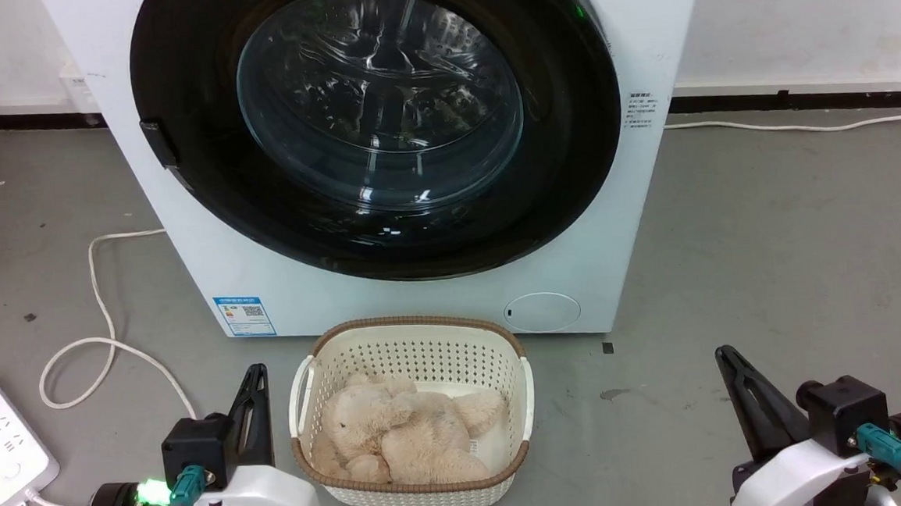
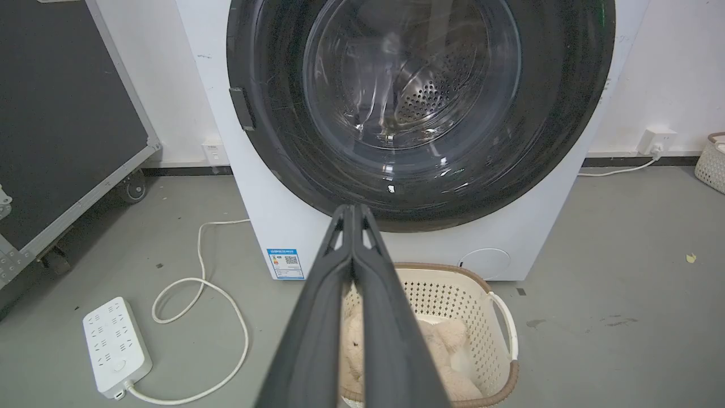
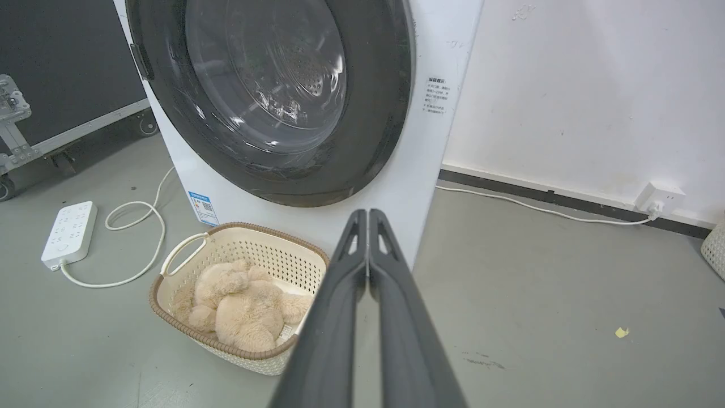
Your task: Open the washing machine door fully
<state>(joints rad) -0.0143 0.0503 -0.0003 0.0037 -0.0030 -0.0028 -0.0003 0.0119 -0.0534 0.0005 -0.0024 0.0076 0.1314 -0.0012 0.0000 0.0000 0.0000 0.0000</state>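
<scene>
I can't read any wording from here. The blue label [image 1: 244, 316] low on the washing machine [image 1: 422, 298] shows a QR code and tiny print. The black text block [image 1: 643, 110] near its right edge is too fine to read.

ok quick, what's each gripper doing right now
left gripper: closed, fingers pressed together, holding nothing.
right gripper: closed, fingers pressed together, holding nothing.
</scene>
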